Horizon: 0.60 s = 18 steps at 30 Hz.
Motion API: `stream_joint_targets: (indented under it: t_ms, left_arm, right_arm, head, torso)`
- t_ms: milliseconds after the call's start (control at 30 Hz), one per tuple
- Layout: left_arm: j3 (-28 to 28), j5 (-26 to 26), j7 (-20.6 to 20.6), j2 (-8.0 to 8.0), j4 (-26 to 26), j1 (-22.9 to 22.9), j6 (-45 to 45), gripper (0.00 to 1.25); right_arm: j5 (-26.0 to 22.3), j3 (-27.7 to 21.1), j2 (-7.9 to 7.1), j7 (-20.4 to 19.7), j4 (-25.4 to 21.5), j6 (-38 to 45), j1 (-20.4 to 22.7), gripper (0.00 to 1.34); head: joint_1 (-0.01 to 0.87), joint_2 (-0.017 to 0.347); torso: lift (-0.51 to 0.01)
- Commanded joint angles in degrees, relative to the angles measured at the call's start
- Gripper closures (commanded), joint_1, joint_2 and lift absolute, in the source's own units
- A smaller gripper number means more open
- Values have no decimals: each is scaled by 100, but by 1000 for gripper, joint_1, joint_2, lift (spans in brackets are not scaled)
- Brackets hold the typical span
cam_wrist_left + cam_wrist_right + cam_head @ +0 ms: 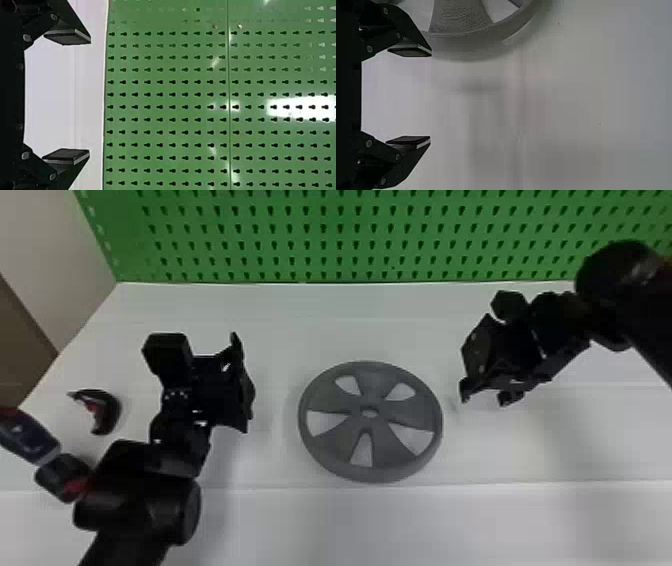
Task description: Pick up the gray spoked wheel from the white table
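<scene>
**Left arm (137,500) and right arm (635,305) flank gray spoked wheel (332,440)**

The gray spoked wheel lies flat on the white table (310,330), between the two grippers and touching neither in the head view. Five openings ring its small center hole, with the white surface showing through them.

Just to the wheel's right is the right gripper (467,360), with its two flat fingers spread and nothing between them. In the right wrist view, part of the wheel's rim and a spoke show beside one finger, which overlaps them there.

The left gripper (243,382) hangs to the wheel's left, a little farther off. Its fingers are also wide apart, the gap between their pads (69,36) holding nothing.

Farther left, a dark curved piece (112,410) with a bit of red sits beyond the left arm. A dark blue and black object (32,437) with red parts comes in from the left edge; what either is, I cannot tell. A green pegboard (350,235) stands along the table's far side, beside a pale wall (55,255).
</scene>
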Motion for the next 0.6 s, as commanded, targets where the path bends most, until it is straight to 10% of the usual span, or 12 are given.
stream_joint_targets:
  t_ms: [0, 567]
  left_arm:
    - [4, 0, 0, 0, 0, 0, 6, 265]
    - [21, 35, 0, 0, 0, -9, -3, 265]
  right_arm:
    - [-26, 31, -2, 0, 5, 9, -11, 483]
    - [-615, 620, 51, 0, 58, -79, -117, 483]
  head:
    - [806, 44]
    - [806, 44]
  torso:
    - [-98]
    - [-98]
